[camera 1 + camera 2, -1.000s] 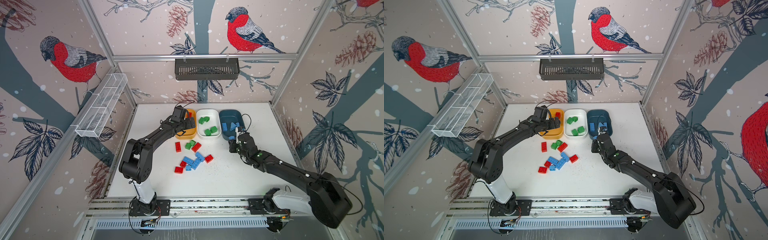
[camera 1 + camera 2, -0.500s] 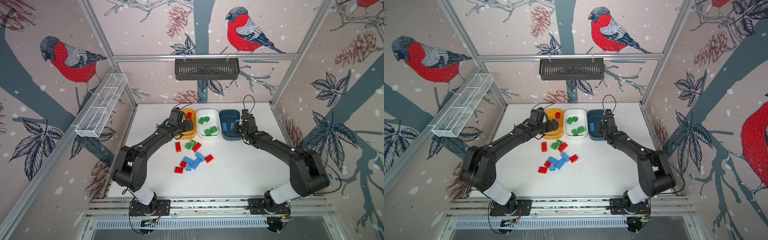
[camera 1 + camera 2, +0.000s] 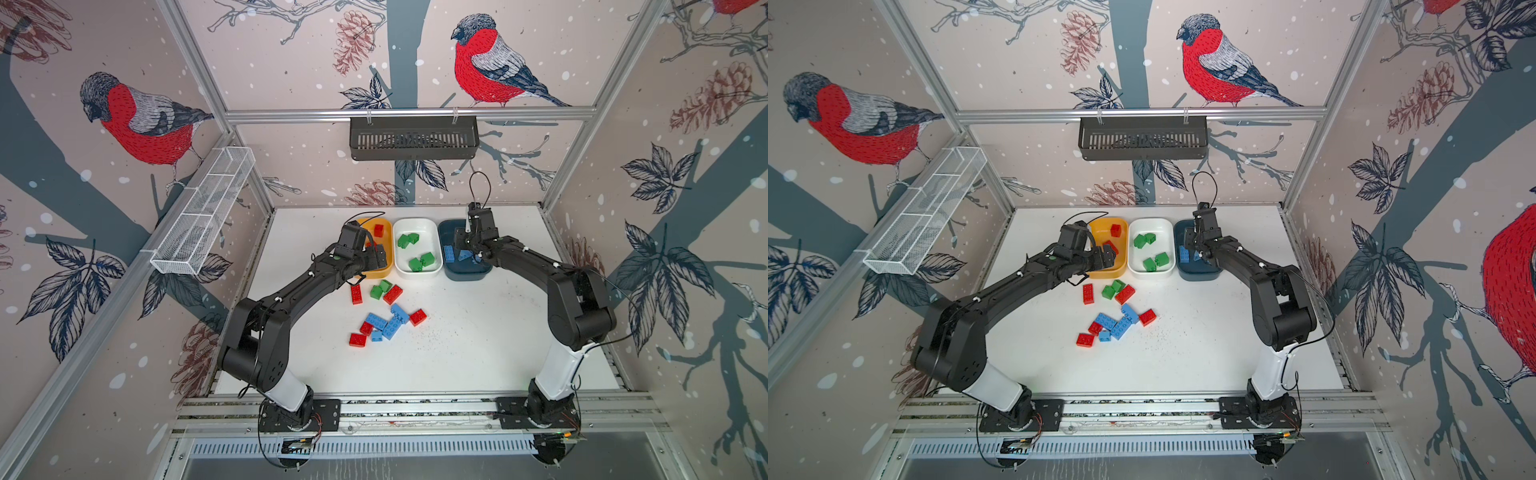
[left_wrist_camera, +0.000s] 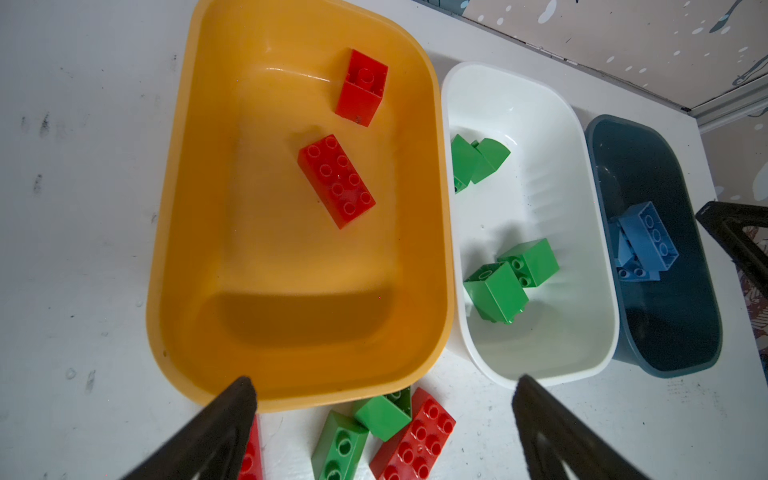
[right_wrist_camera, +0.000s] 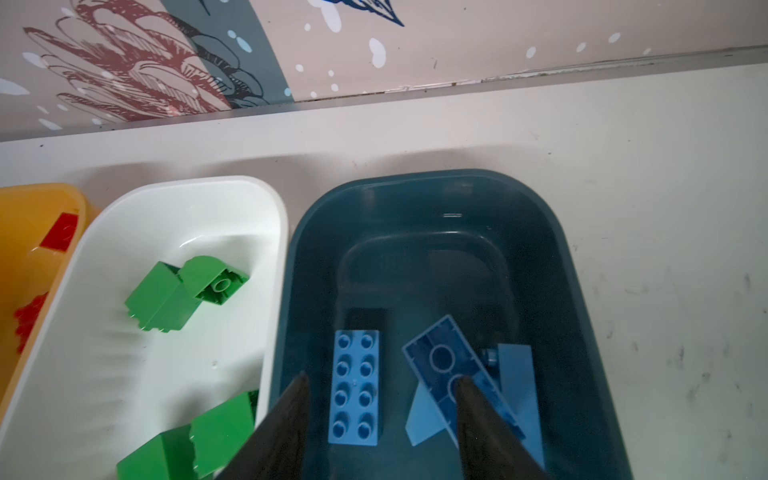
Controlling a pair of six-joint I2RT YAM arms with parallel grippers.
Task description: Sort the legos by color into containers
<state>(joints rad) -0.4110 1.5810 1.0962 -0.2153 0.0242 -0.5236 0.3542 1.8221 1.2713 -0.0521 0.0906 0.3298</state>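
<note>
In both top views we count three tubs in a row at the worktop's (image 3: 478, 353) far edge: yellow tub (image 3: 389, 232), white tub (image 3: 417, 272), teal tub (image 3: 465, 275). Before them lie eleven loose legos (image 3: 390, 330): five red, four blue, two green.

Left wrist view: the left hand (image 4: 384, 379) is open and empty at the yellow tub's near rim. Two red bricks (image 4: 336, 180) lie inside, the longer one diagonal.

Right wrist view: the right hand (image 5: 381, 377) is open over the teal tub. We make out four blue bricks (image 5: 356, 386), one studs up and lengthwise, another partly behind the hand.
</note>
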